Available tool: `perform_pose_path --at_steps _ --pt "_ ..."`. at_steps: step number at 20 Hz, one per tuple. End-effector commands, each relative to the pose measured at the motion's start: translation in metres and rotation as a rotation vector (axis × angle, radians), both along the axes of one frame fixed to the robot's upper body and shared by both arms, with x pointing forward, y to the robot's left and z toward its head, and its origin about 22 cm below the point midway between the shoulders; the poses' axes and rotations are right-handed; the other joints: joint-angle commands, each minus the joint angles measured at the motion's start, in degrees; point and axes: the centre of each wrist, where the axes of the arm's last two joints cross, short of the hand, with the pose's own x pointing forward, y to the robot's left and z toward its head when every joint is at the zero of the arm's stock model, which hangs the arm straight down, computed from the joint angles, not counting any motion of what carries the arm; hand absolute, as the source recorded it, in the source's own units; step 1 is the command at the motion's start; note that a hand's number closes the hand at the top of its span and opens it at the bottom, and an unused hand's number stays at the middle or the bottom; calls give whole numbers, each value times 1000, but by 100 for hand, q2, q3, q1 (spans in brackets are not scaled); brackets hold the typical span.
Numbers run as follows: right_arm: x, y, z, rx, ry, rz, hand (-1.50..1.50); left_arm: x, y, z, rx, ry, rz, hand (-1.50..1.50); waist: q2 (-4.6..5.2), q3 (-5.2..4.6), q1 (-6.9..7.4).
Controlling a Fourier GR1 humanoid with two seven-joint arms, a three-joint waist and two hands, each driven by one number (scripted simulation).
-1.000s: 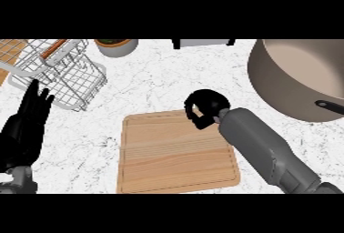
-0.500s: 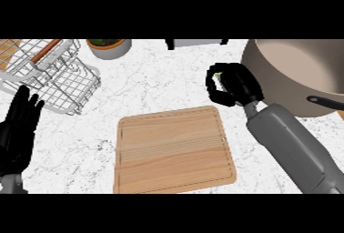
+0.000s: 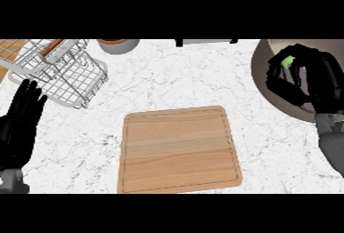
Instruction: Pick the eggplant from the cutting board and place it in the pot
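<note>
1. Head view: right hand (image 3: 302, 77) is sitting over the pot (image 3: 263, 75) at the right edge, fingers curled round the eggplant (image 3: 301, 73).
2. Eggplant is mostly hidden by the fingers; only its green stem end and a bit of dull purple body are showing between them. It is off the board and over the pot's inside. Cannot tell whether it is touching the pot's floor.
3. Right forearm is coming in from the lower right corner and crossing the pot's near rim.
4. Pot is showing only in part, cut off by the right and top edges.
5. Board (image 3: 179, 149) is lying flat at centre, bare, just left of the pot and not touching it.
6. Left hand (image 3: 19, 125) is resting at the left edge, fingers straight and pointing up, holding nothing.
7. Wire rack (image 3: 67, 73) is sitting at upper left, just above the left hand's fingertips.
8. Small potted plant is sitting at the top edge, right of the rack.
9. Counter (image 3: 174, 82) is white marble.
</note>
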Motion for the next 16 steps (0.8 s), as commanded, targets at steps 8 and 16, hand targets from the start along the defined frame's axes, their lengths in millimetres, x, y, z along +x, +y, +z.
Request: perform_pose_path --at_steps 8,16 --pt "-35 -84 -1 118 -22 -170 150 51 -25 16 2 -45 -84 0 136 9 413" --pt "14 -140 -6 73 -38 -253 150 48 -26 0 -2 -42 -87 0 170 9 525"
